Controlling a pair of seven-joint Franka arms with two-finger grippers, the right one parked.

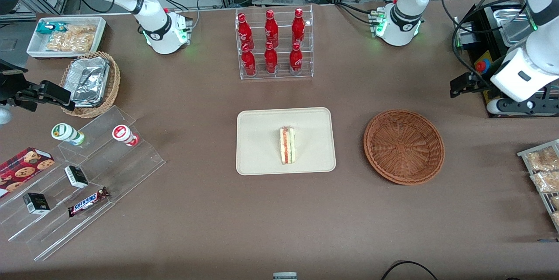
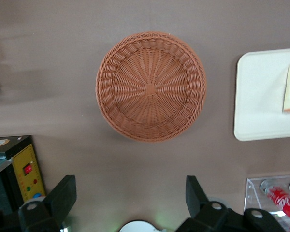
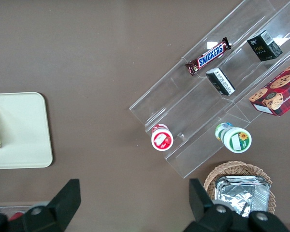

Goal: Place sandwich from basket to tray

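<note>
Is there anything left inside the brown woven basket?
No, the basket is empty; the sandwich lies on the tray, gripper open above.

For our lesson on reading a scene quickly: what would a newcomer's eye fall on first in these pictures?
The sandwich standing on its edge in the middle of the cream tray, at the table's centre. Beside it, toward the working arm's end, the reddish-brown basket holds nothing, and the tool hangs open above the table near it. Red bottles fill a clear rack farther from the front camera.

Front overhead, two downward wrist cameras
</note>
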